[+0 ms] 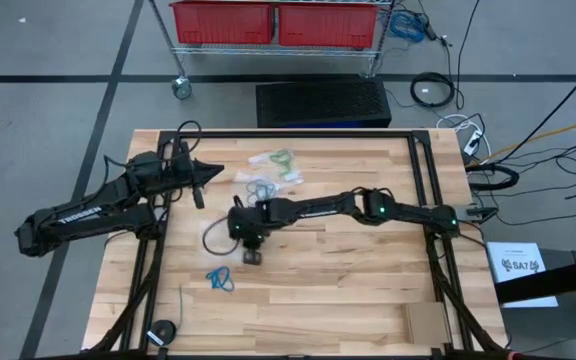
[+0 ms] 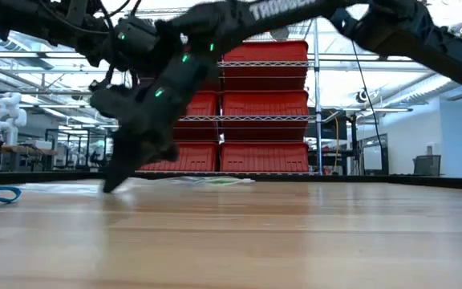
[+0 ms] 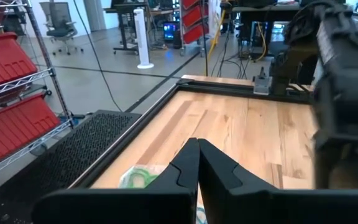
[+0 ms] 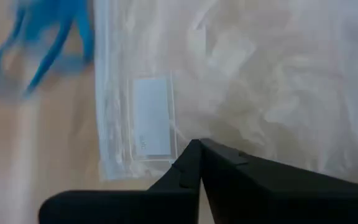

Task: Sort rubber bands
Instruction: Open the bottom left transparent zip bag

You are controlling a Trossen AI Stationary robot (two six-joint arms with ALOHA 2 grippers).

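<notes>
Bright blue rubber bands (image 1: pixel 220 280) lie loose on the wooden table near its left front; they also show as a blur in the right wrist view (image 4: pixel 42 43). Light green bands (image 1: pixel 281 160) lie inside a clear bag at the far middle, with dark teal ones (image 1: pixel 260 187) just in front of them. My right gripper (image 4: pixel 197 144) is shut and slants down onto another clear zip bag (image 4: pixel 241 74) left of centre. My left gripper (image 3: pixel 197 142) is shut and held level above the table's far left, with nothing in it. The green bands (image 3: pixel 138 177) lie below it. My right gripper touches the clear zip bag with its shut fingertips (image 2: pixel 109 186), close to the bag's zip edge and white label (image 4: pixel 151 118). It comes slanting down from the table's right. The bag lies flat on the table. Whether any plastic is caught between the fingers I cannot tell.
A black frame (image 1: pixel 423 150) runs round the table. A small black round thing (image 1: pixel 161 333) sits at the front left corner. Beyond the far edge stand a black mat (image 1: pixel 323 103) and a wire rack with red bins (image 1: pixel 273 22). Bare wood fills most of the right half, with a brown cardboard box at the front right.
</notes>
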